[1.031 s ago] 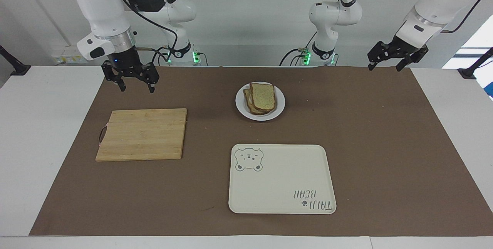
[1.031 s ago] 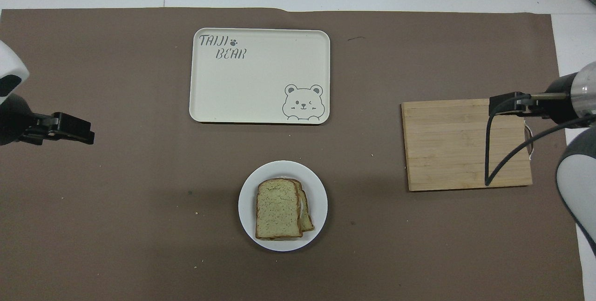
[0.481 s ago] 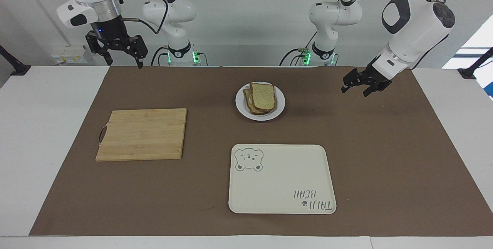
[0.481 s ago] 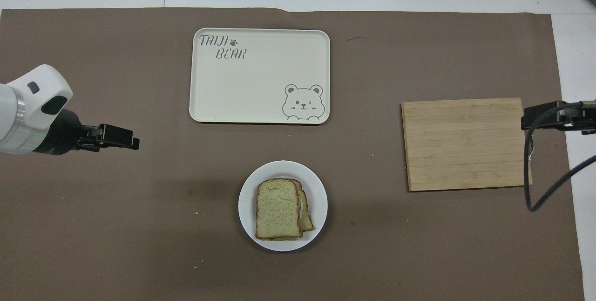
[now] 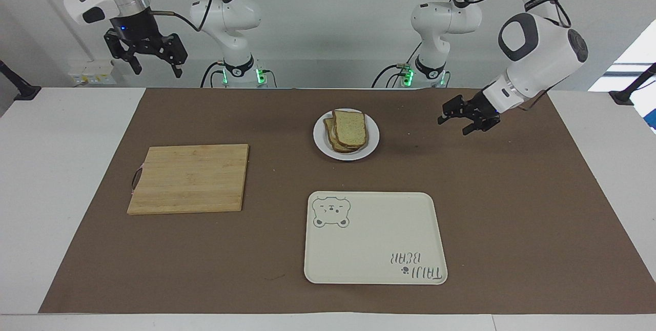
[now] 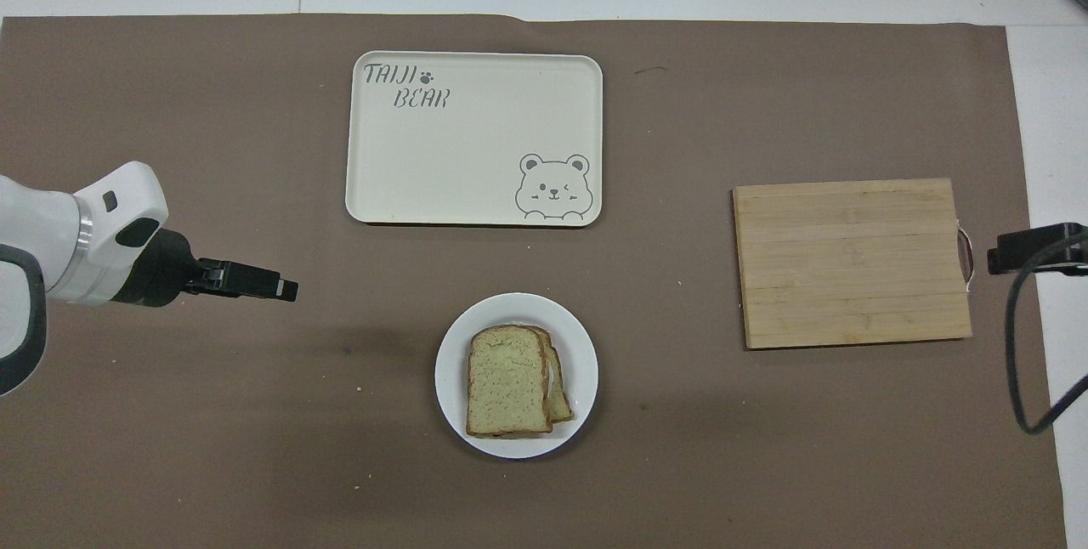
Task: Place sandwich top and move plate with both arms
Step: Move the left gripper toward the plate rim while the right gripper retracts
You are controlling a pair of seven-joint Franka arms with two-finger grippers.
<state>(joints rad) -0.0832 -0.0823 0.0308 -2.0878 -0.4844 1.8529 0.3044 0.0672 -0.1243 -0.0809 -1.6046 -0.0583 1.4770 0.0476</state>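
Swung in toward the plate (image 5: 346,135) since a second ago: left claw (image 5: 467,119), spread and empty. Raised clear of the table: right claw (image 5: 145,54), likewise released. Sandwich top (image 5: 350,128) already stacked on the plate; moving to the tray (image 5: 374,237) still pending.

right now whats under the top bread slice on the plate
Under the sandwich top the edge of another bread slice sticks out, toward the right arm's end, on the plate. A thin pale layer shows between them; whatever filling lies there is covered.
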